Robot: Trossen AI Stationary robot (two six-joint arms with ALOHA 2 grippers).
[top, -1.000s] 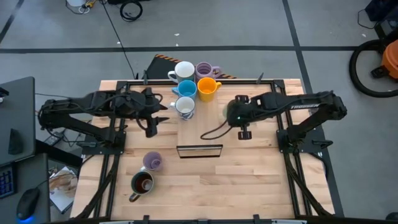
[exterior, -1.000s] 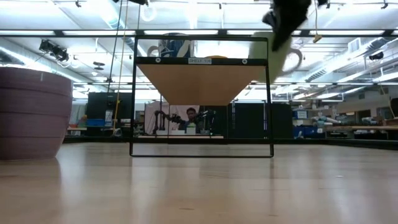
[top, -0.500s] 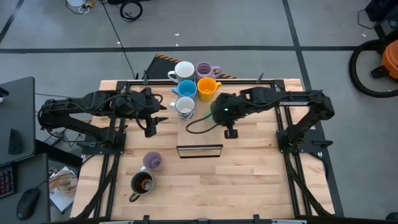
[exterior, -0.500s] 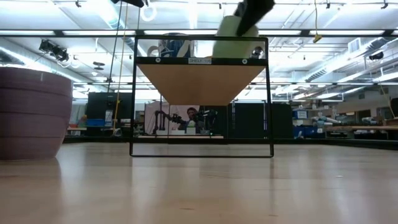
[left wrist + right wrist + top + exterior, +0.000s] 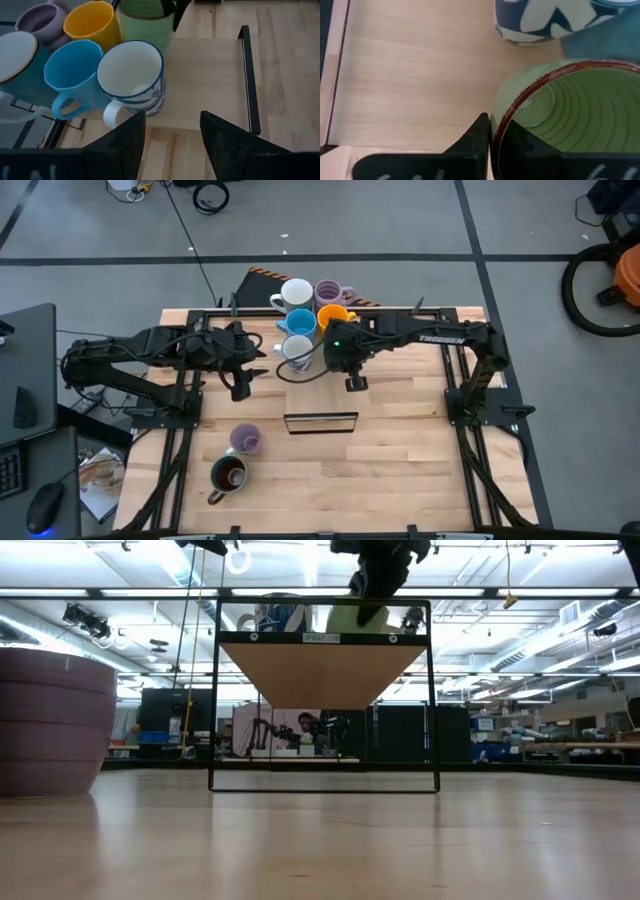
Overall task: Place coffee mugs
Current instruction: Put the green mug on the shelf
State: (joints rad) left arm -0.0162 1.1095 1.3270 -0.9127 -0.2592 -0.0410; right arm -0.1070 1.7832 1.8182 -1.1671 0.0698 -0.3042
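A raised wooden shelf (image 5: pixel 320 395) holds a white mug (image 5: pixel 295 294), a lilac mug (image 5: pixel 330 291), a blue mug (image 5: pixel 300 323), an orange mug (image 5: pixel 336 316) and a white mug with blue pattern (image 5: pixel 297 353). My right gripper (image 5: pixel 324 348) is shut on a green mug (image 5: pixel 145 20) beside the orange mug; in the low view the green mug (image 5: pixel 350 618) is at the shelf's top. My left gripper (image 5: pixel 245 377) is open and empty left of the shelf. A second lilac mug (image 5: pixel 246 439) and a dark olive mug (image 5: pixel 229 473) stand on the table. My right gripper pinches the green mug's wall at its brown rim (image 5: pixel 496 131), one finger (image 5: pixel 481 136) outside and the other inside the mug. The fingers come from above, pointing down. The mug is upright, mouth up; whether its base rests on the shelf, I cannot tell.
The shelf's black metal frame (image 5: pixel 320 421) stands at mid-table, and bare shelf board (image 5: pixel 210 75) lies on the near side of the mugs. The lilac mug fills the left of the low view (image 5: pixel 50 720). Open tabletop lies toward the near right.
My right gripper has carried the green mug toward the table's left edge, from right of the shelf to over it beside the orange mug. The mug has gone from tilted to upright.
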